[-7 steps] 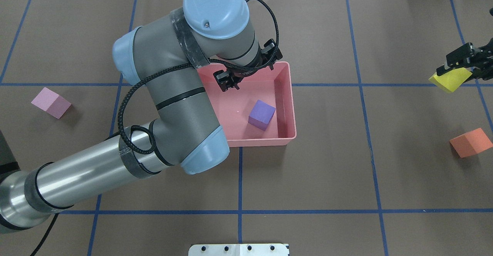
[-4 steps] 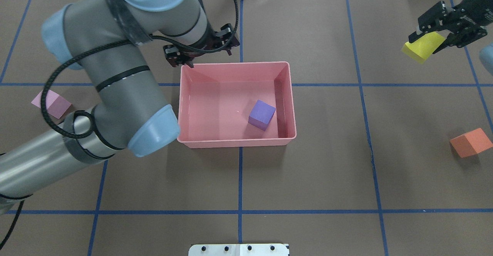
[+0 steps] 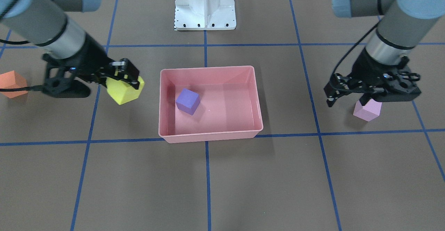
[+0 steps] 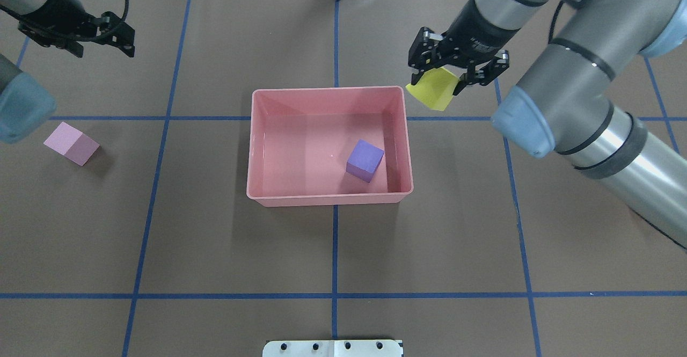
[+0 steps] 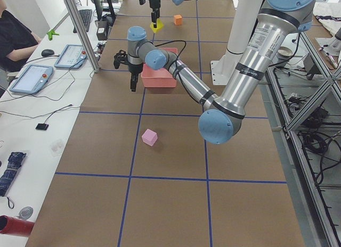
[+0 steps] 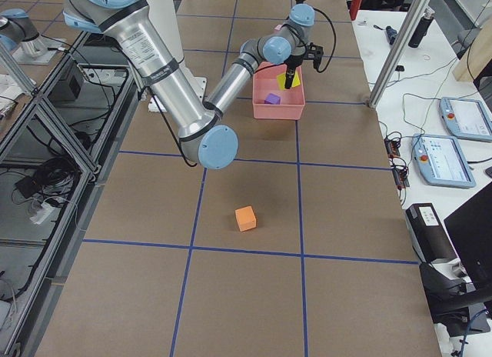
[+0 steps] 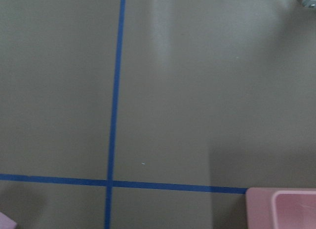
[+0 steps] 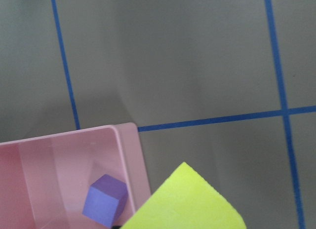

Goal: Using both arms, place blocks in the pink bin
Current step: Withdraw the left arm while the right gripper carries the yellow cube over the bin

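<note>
One purple block [image 4: 365, 160] already sits inside the pink bin [image 4: 250, 142], on the floor close to the right wall, so the count stands at one of four. The yellow block [image 4: 433, 95] is pinched in my right end effector [image 4: 441, 78], whose fingers are closed against its sides; it hangs in the air just outside the bin's right wall near the far corner, not yet over the inside. I judge this to be the carry-in step for that block. The next move calls for sliding it leftward across the rim with enough height to clear it, then opening over bare floor away from the purple one. The pale pink block [image 4: 71, 143] lies on the counter [image 4: 214, 239] well to the left of the bin, turned askew to the blue grid lines. My left end effector [image 3: 346, 100] hovers high with its fingers spread wide and nothing between them; it must travel to that block, turn to match its faces and come down around it. The orange block [image 3: 12, 84] waits far out on my right side.
</note>
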Robot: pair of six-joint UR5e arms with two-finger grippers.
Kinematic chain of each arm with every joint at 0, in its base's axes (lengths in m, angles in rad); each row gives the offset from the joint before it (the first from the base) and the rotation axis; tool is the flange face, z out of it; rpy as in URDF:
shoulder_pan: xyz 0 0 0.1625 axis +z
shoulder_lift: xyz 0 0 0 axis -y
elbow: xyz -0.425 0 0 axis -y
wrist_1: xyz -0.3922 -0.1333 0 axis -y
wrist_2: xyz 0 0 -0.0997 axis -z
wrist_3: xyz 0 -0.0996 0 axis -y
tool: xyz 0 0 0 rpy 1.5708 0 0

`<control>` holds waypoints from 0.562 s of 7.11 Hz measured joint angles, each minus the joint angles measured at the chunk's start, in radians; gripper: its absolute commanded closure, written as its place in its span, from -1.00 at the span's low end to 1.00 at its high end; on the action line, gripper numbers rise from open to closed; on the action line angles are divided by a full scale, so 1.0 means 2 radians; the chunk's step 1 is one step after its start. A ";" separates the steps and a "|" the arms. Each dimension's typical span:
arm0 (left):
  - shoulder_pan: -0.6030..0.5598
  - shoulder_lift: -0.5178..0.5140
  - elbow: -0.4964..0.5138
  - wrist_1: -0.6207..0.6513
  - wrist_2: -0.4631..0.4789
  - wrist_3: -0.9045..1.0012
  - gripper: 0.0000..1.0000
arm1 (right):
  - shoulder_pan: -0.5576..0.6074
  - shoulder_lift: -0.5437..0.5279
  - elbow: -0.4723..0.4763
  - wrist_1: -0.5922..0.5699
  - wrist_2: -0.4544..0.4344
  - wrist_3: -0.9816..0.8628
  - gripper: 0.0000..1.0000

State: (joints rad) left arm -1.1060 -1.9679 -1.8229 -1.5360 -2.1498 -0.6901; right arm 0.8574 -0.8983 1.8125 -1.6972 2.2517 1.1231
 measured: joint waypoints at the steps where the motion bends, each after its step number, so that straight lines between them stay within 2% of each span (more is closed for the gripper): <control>1: -0.011 0.030 0.004 -0.014 -0.005 0.041 -0.99 | -0.040 0.016 -0.002 0.000 -0.040 0.016 1.00; 2: -0.015 0.064 0.011 -0.055 -0.008 0.069 -0.99 | -0.074 0.031 -0.008 0.000 -0.076 0.033 1.00; 4: -0.019 0.102 0.062 -0.155 -0.030 0.135 -0.99 | -0.120 0.077 -0.056 0.002 -0.123 0.063 1.00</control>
State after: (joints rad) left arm -1.1442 -1.7634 -1.6990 -1.8455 -2.2091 -0.4207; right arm 0.6166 -0.7448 1.7008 -1.6939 2.0055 1.2488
